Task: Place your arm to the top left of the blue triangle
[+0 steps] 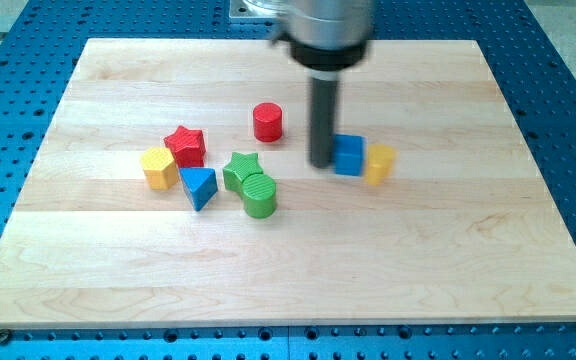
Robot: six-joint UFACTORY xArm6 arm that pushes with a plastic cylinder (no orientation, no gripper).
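Note:
The blue triangle [199, 187] lies at the board's left-middle, just below the red star [186, 145] and to the right of the yellow block [158, 167]. My tip [322, 164] is well to the right of the triangle, touching or almost touching the left side of the blue cube [349, 155]. The rod hangs from the arm at the view's top.
A green star [240, 169] and a green cylinder [259, 196] sit right of the blue triangle. A red cylinder [267, 122] stands above them. A yellow block [378, 163] touches the blue cube's right side. The wooden board [448, 260] lies on a blue perforated table.

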